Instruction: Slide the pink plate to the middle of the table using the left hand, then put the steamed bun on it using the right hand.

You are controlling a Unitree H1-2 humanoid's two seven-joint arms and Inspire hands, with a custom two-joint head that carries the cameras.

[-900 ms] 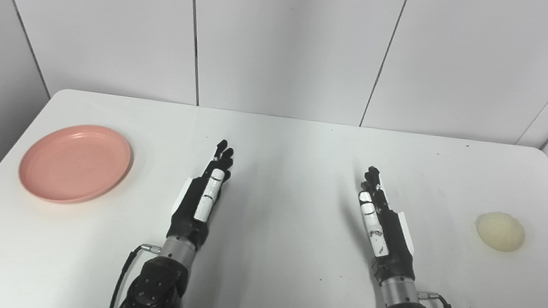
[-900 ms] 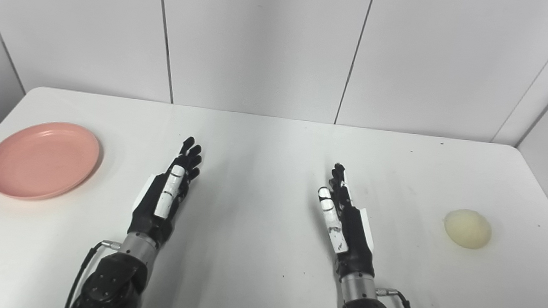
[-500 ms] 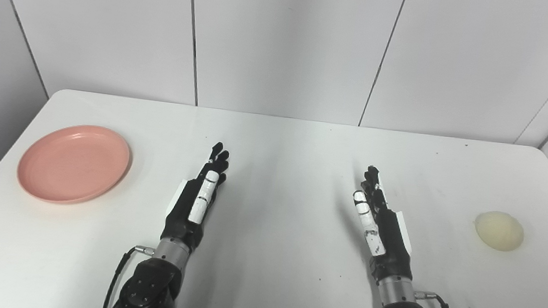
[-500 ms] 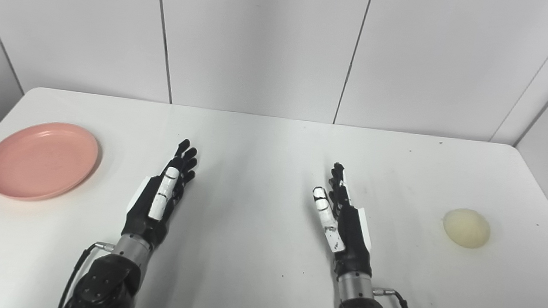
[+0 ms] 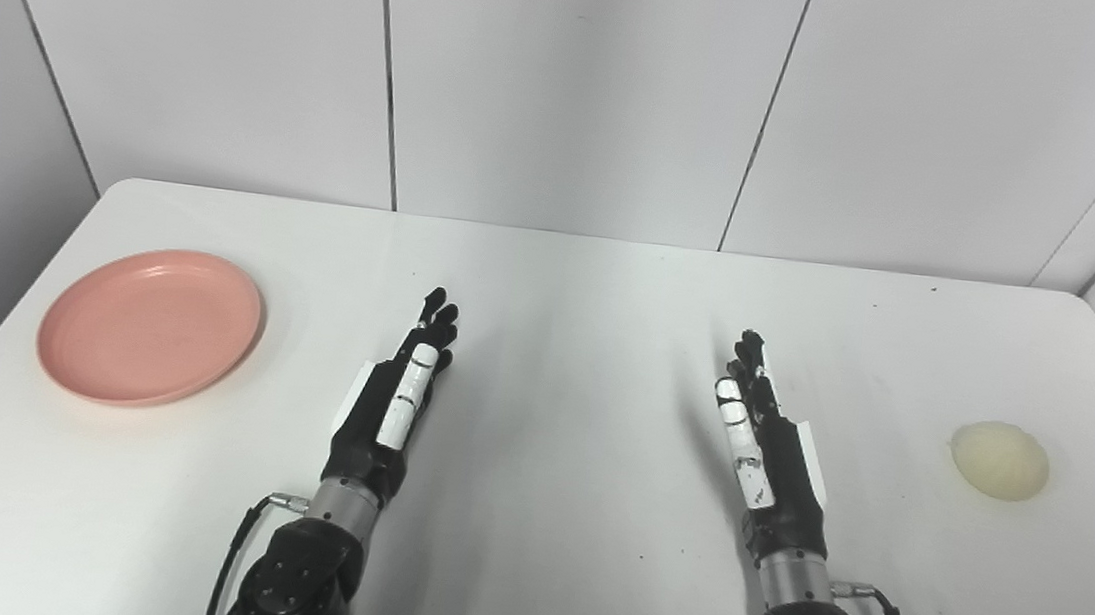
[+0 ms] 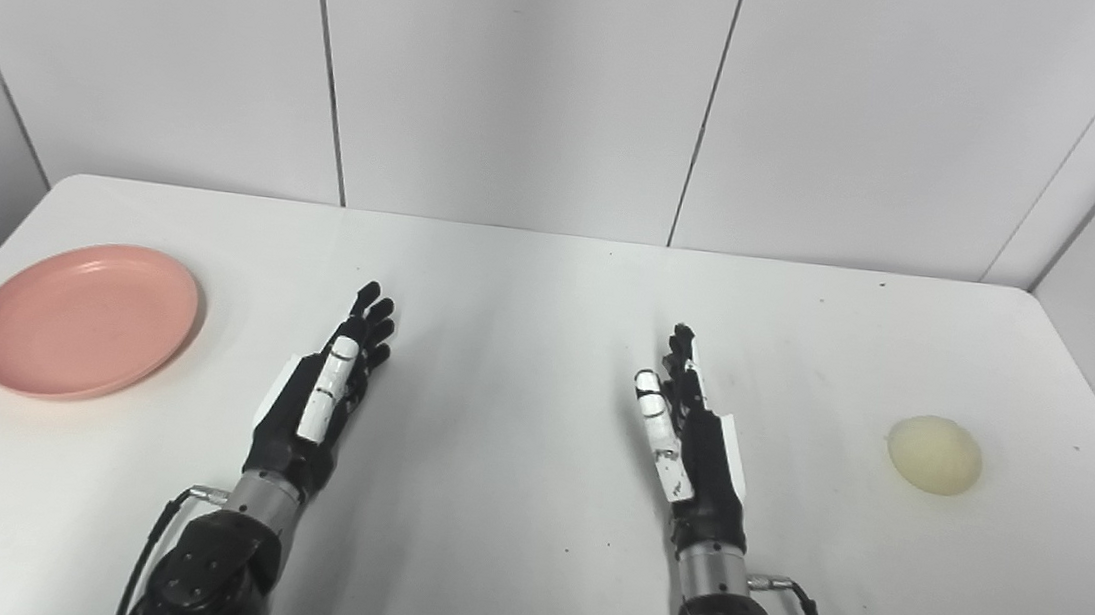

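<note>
A round pink plate (image 5: 150, 327) lies flat near the table's left edge. A pale cream steamed bun (image 5: 999, 461) rests on the table at the far right. My left hand (image 5: 395, 396) hovers over the table left of centre, fingers stretched forward and holding nothing, well to the right of the plate. My right hand (image 5: 763, 444) is held the same way right of centre, fingers extended and empty, a good way left of the bun. Neither hand touches either object.
The white table (image 5: 569, 290) ends at a white panelled wall (image 5: 569, 89) behind. Its left edge runs close past the plate, and its right edge lies beyond the bun. Cables loop out at both wrists near the bottom of the picture.
My left hand has drawn slightly back and to the left. The right hand has barely moved. Plate and bun lie where they were; small shifts of the whole picture come from the camera.
</note>
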